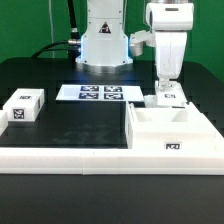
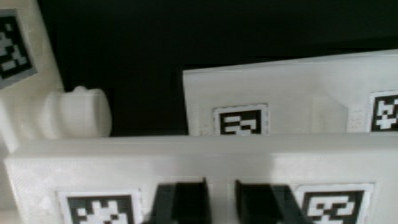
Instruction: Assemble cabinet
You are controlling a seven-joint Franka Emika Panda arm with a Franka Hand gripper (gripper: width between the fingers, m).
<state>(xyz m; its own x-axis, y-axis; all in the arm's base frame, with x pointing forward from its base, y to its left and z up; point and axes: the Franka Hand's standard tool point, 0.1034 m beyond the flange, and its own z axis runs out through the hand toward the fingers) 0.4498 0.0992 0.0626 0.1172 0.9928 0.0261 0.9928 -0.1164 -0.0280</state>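
While hollow side up, cabinet (image 1: 150, 140) just beside small tagged block (image 1: 165, 98).

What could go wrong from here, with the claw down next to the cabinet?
The claw hangs low over a small white tagged piece that sits right beside the cabinet. A slightly off-centre grip might tip that piece or shove the cabinet. The wrist view does not show whether the claw is shut on the piece, so it may slip if lifted.
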